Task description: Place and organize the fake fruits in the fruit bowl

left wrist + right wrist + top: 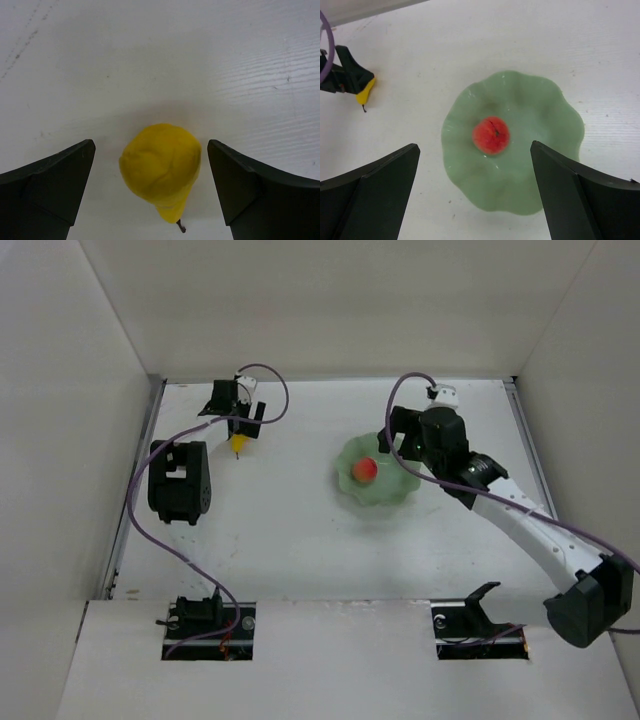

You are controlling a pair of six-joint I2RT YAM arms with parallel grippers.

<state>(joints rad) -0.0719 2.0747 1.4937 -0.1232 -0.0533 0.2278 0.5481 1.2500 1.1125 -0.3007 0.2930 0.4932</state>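
Observation:
The yellow pear (161, 167) lies on the white table, its dark stem pointing toward the camera; it also shows in the top view (239, 446) and the right wrist view (366, 91). My left gripper (150, 155) is open, its fingers either side of the pear with gaps on both sides. The orange-red peach (491, 135) sits in the middle of the pale green scalloped bowl (545, 100), seen from above too as the peach (365, 470) in the bowl (395, 492). My right gripper (475, 160) is open and empty, above the bowl.
White walls enclose the table on the left, back and right. The left arm's elbow (178, 480) hangs over the left side. Purple cables (270, 390) loop above both arms. Two base mounts sit at the near edge.

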